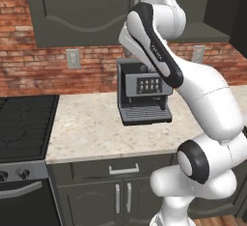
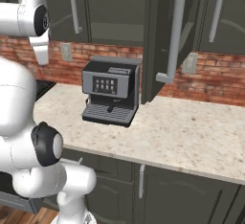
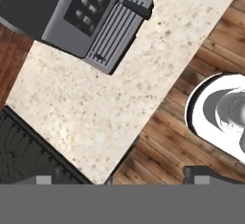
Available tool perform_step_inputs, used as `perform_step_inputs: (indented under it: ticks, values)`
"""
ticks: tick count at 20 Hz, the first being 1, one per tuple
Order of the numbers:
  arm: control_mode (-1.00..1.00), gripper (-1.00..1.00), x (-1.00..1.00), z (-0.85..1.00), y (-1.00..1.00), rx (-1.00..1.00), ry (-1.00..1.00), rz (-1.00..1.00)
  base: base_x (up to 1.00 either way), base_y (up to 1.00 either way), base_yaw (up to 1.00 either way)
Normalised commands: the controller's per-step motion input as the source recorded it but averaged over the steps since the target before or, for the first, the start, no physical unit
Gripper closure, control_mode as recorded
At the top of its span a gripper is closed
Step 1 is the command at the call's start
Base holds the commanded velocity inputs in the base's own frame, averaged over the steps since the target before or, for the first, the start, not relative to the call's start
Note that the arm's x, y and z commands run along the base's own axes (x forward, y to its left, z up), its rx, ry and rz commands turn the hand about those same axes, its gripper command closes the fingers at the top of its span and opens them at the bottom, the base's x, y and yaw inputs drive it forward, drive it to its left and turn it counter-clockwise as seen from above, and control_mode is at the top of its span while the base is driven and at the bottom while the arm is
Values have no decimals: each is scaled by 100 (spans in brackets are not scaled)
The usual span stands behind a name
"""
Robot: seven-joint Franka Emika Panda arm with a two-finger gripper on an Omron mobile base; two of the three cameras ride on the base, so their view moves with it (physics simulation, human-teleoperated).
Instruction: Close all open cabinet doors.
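Jaws well apart, empty. Open cabinet door [image 2: 160, 41] stands beyond them; approach its handle [image 2: 173, 34], push squarely.

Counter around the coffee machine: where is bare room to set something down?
Counter is bare right of the coffee machine toward the brick wall, and left of it up to the stove. Tightest spot: beside the machine, where the open cabinet door hangs over the counter.

Coffee machine [image 2: 111, 90] on counter [image 2: 191, 137], open cabinet door [image 2: 165, 36] just right, stove [image 1: 24, 123] left
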Motion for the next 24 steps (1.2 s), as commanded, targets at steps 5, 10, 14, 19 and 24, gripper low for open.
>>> perform_step_inputs:
  ticks: [5,10,14,19,24]
  values:
    - [-100,-100,-37,-27,-15,6,0,11,0,0,0]
    - [-100,-100,-41,-17,-21,1,-2,3,0,0,0]
    - [-100,-100,-46,0,-31,4,-9,-2,0,0,0]
    - [-100,-100,-45,4,-39,9,-6,-3,0,0,0]
    - [-100,-100,-54,0,-41,12,-13,-6,0,0,0]
